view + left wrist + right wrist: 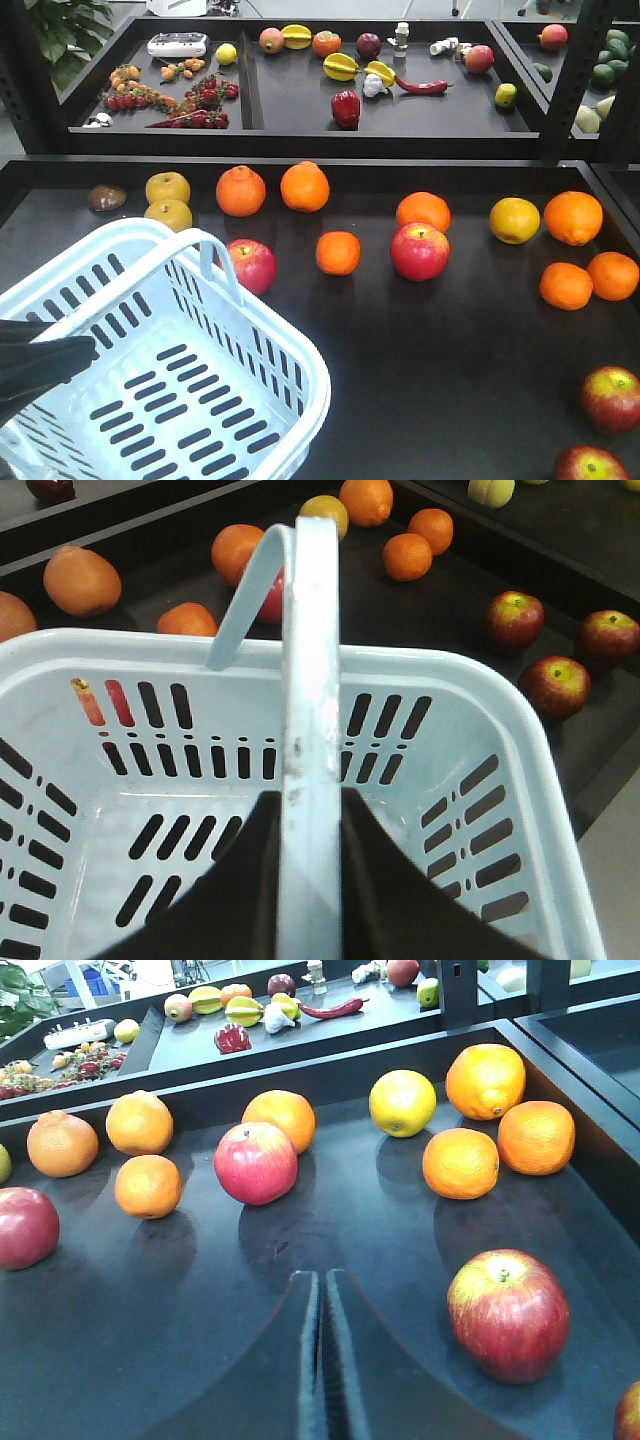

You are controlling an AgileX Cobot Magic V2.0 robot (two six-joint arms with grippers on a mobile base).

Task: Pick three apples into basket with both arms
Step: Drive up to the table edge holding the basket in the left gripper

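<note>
**Clearly, left jaws hold the basket handle; right jaws empty**

The pale blue basket [300, 385] stands on the dark bench [450, 350] at the near left, upright, and nothing lies inside it. One swing handle [310, 680] is raised. In the left wrist view it runs straight between the two black jaws of the left gripper [310, 805]. The jaws sit tight against both sides of this handle, so they are closed on it. In the front view only a black part of this gripper shows, at the left edge over the basket rim.

The right gripper [320, 1295] is low over a bare part of the bench. Its jaws are pressed almost together, with only a thin slit between them, and they hold nothing.

The three apples lie on the bench to the right of the basket, apart from it. They are a red apple with a yellow-green blush [515, 620], a dark red apple [610, 635] and a second dark red apple [555, 685]. The two dark ones are close together. As far as I can tell, the blushed one lies near the right jaws, ahead and to their right.

Several oranges [338, 252] and two lighter apples [420, 250] lie farther back on the bench.
</note>
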